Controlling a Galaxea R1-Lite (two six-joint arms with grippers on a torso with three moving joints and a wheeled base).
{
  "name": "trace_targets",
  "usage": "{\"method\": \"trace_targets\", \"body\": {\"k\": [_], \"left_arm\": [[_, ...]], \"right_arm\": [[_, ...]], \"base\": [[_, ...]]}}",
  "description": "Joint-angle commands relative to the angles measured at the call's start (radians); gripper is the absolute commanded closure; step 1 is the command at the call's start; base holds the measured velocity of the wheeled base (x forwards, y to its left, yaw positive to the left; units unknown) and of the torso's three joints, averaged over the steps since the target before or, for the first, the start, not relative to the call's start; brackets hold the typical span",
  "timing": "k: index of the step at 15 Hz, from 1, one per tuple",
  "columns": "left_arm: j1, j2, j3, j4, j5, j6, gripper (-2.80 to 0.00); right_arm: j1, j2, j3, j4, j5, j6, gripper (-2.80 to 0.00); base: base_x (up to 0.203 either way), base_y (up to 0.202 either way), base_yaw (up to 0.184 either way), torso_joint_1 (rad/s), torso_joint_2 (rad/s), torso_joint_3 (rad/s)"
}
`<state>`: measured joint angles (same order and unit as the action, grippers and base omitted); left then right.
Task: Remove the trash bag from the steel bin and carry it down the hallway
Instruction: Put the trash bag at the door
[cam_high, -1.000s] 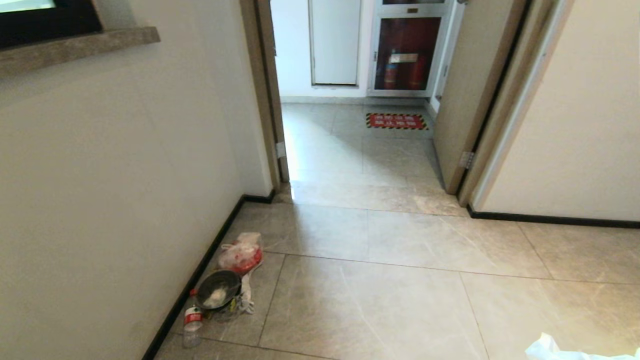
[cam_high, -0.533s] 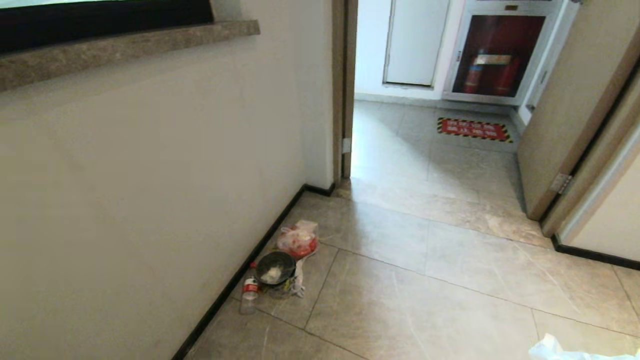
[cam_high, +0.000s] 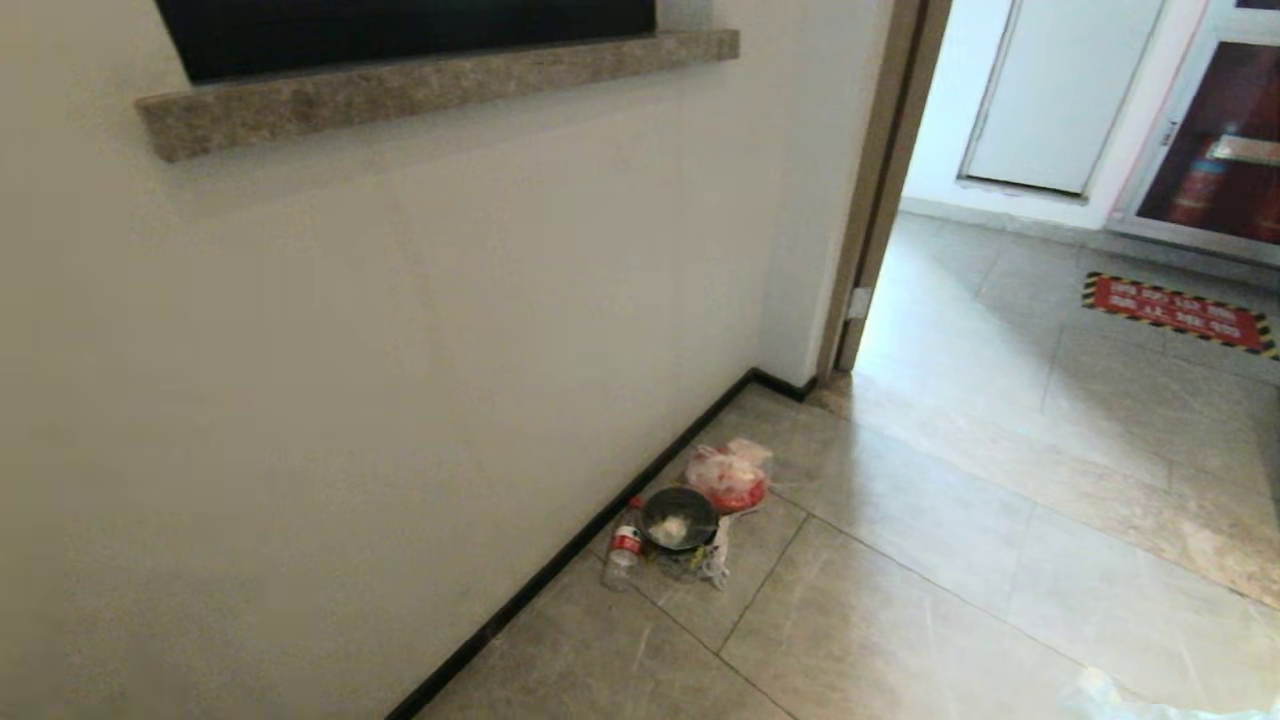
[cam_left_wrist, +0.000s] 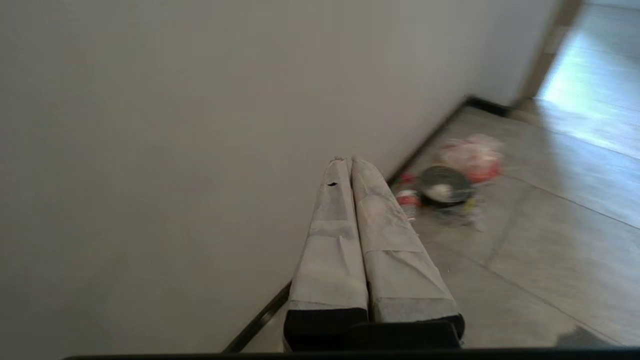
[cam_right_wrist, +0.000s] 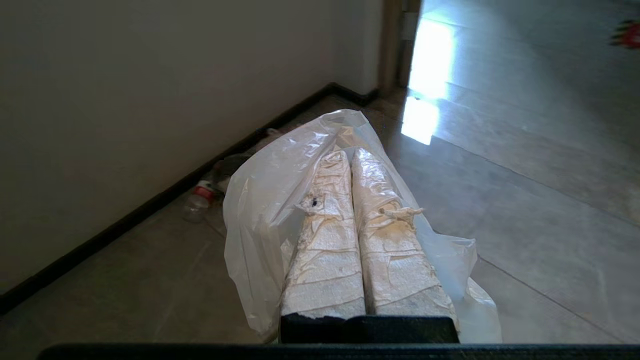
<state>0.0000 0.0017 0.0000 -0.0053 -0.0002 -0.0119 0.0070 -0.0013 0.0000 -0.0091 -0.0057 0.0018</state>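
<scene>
Now trash bag (cam_right_wrist: 260, 210) farther right, wall (cam_high: 350, 350) nearer.

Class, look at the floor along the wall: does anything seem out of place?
Yes. Litter sits against the black baseboard: a clear plastic bottle with a red label, a round black bowl and a pinkish-red plastic bag, clustered together on the grey tiles.

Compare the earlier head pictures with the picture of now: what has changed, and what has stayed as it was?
Only the camera moved: the robot turned left, so the whole scene slid right in the head view, doorway included. The litter pile by the wall itself did not move. Unchanged: the right pincer stays shut on the trash bag, and the left pincer stays shut and empty.
</scene>
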Motion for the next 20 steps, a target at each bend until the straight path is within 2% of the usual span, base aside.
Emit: {"method": "trace_targets", "body": {"k": [1,20], "left_arm": [[0.0,0.0,0.0,-0.001,0.0,0.0,0.0],[0.0,0.0,0.0,-0.001,0.0,-0.002,0.0]], "right_arm": [[0.001,0.0,0.0,0.0,0.001,0.001,0.0],[0.001,0.0,0.0,-0.002,0.0,0.0,0.0]], "base": [[0.002,-0.006,0.17,-0.002,0.01,-0.002],[0.002,-0.009,0.173,0.003,0.0,0.003]]}}
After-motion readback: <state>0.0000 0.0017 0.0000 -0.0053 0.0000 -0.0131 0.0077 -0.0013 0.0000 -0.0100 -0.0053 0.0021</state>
